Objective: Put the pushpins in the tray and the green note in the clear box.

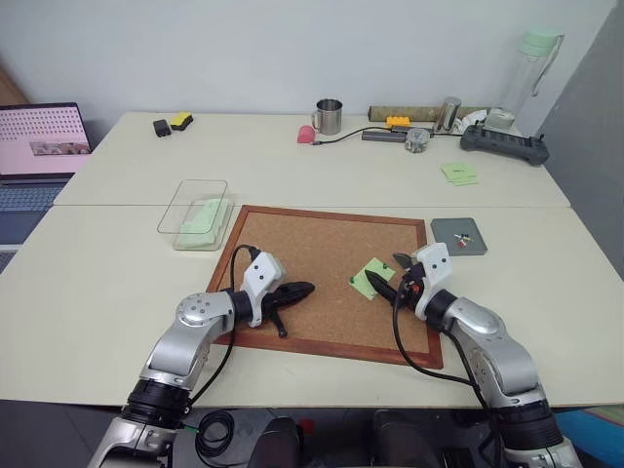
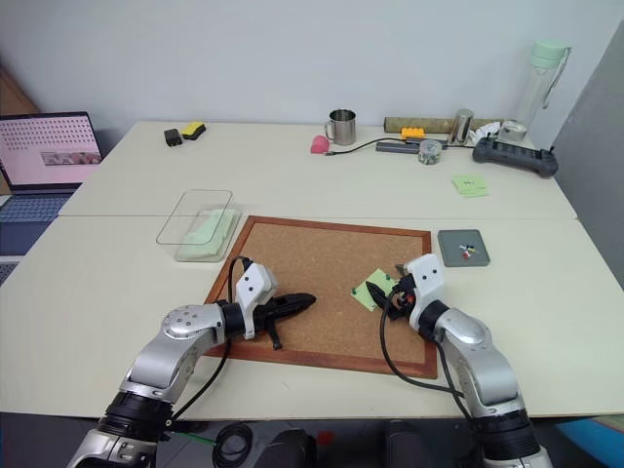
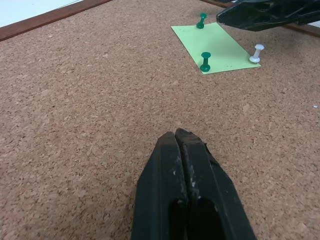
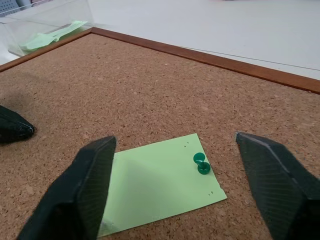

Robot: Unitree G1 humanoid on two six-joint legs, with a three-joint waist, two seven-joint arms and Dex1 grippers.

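The green note (image 4: 160, 187) is pinned to the corkboard (image 1: 322, 253) by pushpins (image 3: 205, 61). It is straddled by the wide-open right hand (image 4: 175, 185); the left hand (image 3: 187, 145) is closed, empty.

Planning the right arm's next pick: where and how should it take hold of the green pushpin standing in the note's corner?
Grip the green pushpin by its narrow waist, just under the flared top. It stands upright in the green note on the corkboard, so come from above and pull straight up. The right gripper already has its jaws open on either side of it.
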